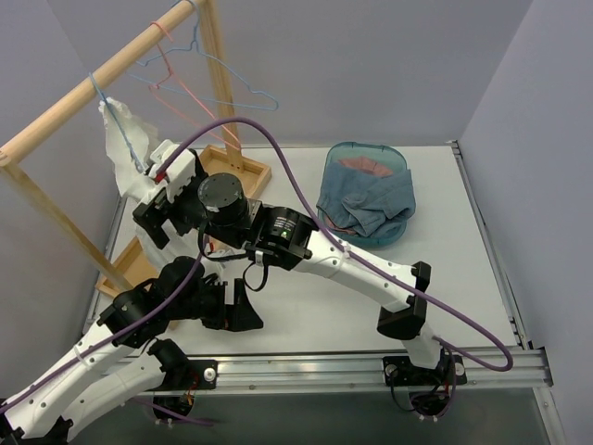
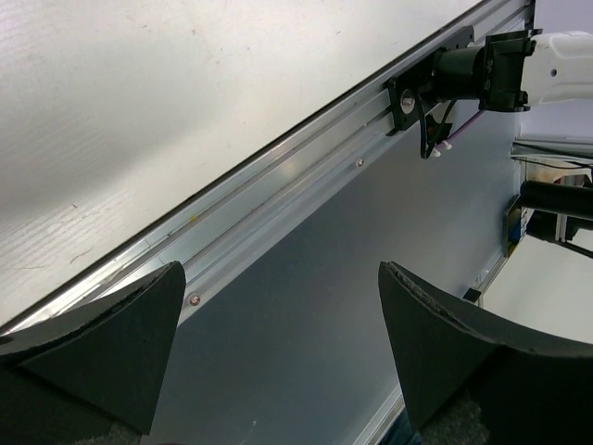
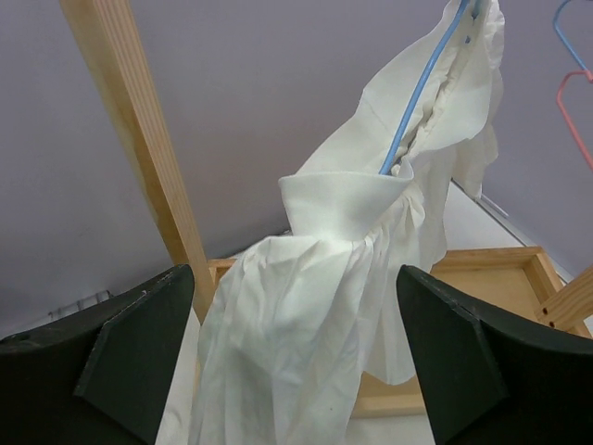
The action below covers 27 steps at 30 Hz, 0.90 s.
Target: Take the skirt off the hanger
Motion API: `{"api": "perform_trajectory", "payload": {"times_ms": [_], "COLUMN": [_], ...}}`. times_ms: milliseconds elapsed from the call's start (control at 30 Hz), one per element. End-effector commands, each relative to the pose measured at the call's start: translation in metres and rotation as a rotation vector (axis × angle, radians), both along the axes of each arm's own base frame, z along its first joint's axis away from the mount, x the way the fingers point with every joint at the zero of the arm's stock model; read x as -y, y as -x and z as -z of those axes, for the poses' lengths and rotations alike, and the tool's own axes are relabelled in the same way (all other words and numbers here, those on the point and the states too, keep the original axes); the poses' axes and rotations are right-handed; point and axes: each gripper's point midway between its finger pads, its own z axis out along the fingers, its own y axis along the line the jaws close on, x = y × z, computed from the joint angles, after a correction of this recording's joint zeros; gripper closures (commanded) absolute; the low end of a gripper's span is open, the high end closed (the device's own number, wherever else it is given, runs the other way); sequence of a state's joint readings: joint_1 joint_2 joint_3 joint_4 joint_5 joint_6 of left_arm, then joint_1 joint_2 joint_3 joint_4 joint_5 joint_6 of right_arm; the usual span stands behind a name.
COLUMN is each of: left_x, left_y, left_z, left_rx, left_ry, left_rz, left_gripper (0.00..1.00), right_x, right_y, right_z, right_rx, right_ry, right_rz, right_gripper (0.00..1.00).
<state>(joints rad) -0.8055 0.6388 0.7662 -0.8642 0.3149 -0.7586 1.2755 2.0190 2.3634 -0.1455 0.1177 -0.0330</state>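
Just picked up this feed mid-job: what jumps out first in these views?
First, the white skirt dangling from a blue hanger on the wooden rail at the left of the table. In the right wrist view the right fingers stand open and frame it. Next comes the teal basket at the back right, heaped with blue and pink clothes.

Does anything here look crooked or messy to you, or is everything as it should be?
The white skirt hangs lopsided on the blue hanger: its waistband sits bunched around one hanger arm, with the fabric twisted below. In the teal basket, blue clothes droop over the near rim.
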Motion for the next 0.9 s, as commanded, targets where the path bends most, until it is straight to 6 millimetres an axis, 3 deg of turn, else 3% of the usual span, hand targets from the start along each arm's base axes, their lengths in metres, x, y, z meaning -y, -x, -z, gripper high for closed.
{"api": "perform_trajectory", "payload": {"times_ms": [0, 133, 333, 400, 433, 467, 500, 533, 567, 867], "left_x": [0.005, 0.004, 0.003, 0.003, 0.003, 0.004, 0.004, 0.005, 0.005, 0.005], "left_y": [-0.001, 0.0, 0.003, 0.002, 0.003, 0.002, 0.002, 0.002, 0.002, 0.002], "left_z": [-0.016, -0.015, -0.017, -0.018, -0.018, -0.018, -0.018, -0.019, -0.017, -0.021], "left_rx": [0.035, 0.034, 0.04, 0.045, 0.046, 0.05, 0.052, 0.054, 0.052, 0.077], "left_ry": [0.053, 0.049, 0.057, 0.061, 0.063, 0.064, 0.066, 0.066, 0.064, 0.071], "left_rz": [0.006, 0.009, 0.018, 0.019, 0.022, 0.023, 0.026, 0.026, 0.028, 0.04], "left_gripper": [0.06, 0.06, 0.06, 0.06, 0.06, 0.06, 0.06, 0.06, 0.06, 0.06], "right_x": [-0.008, -0.017, -0.023, -0.023, -0.024, -0.021, -0.021, -0.019, -0.014, -0.02], "right_y": [-0.013, -0.018, -0.028, -0.029, -0.03, -0.03, -0.033, -0.037, -0.037, -0.044], "right_z": [-0.011, 0.003, 0.021, 0.026, 0.019, 0.015, 0.023, 0.016, 0.01, -0.014], "right_rx": [0.046, 0.041, 0.048, 0.057, 0.073, 0.084, 0.09, 0.12, 0.137, 0.303], "right_ry": [-0.05, -0.038, -0.012, 0.002, -0.026, -0.035, -0.021, -0.043, -0.056, -0.157], "right_rz": [0.043, 0.038, 0.07, 0.072, 0.073, 0.08, 0.09, 0.117, 0.129, 0.148], "right_gripper": [0.13, 0.13, 0.24, 0.37, 0.45, 0.69, 0.81, 0.94, 1.0, 1.0]}}
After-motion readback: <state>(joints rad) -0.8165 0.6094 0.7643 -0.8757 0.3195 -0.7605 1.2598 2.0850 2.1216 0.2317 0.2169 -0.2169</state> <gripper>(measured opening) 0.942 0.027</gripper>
